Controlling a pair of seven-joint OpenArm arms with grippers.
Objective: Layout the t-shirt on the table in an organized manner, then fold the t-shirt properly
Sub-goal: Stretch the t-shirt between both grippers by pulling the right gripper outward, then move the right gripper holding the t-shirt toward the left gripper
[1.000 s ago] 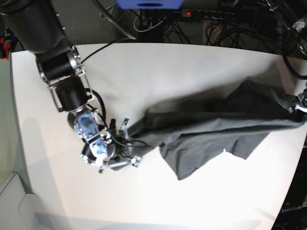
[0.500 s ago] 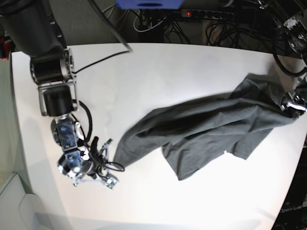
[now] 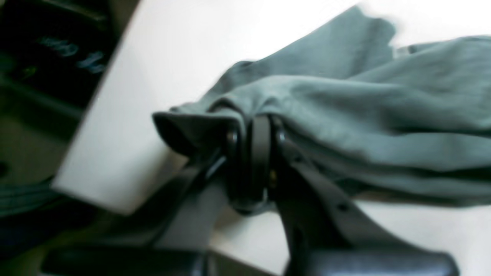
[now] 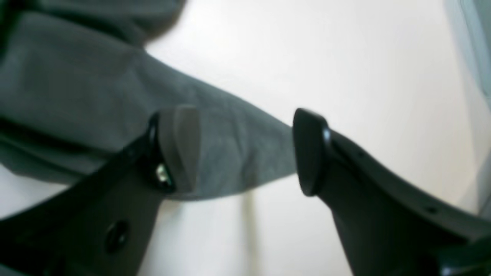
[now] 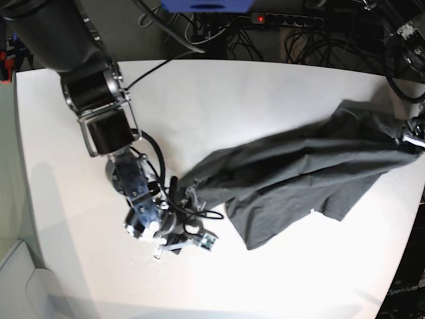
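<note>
- While our left gripper (image 3: 255, 153) pinches the dark charcoal-grey cloth t-shirt (image 5: 299, 176) at the white matte table (image 5: 219, 106)'s right edge, it lies stretched and rumpled.
- Our right gripper (image 4: 245, 153) gapes wide over its other end.

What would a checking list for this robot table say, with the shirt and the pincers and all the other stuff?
Surface: white table, smooth, mostly bare.
Job's things: dark grey t-shirt, bunched and creased, stretched in a band from mid-table to the far right edge; not laid flat, not folded.
Clutter: nothing seen on the table besides the shirt.
Pincers: left pincer shut on a bunched edge of the shirt at the table's edge. Right pincer open, fingers apart over the shirt's other end, nothing clamped.
Cables: thin black cable running over the table's far edge to the right arm; tangled cables behind the table.
Surroundings: power strip with a red light, blue object at the back.
</note>
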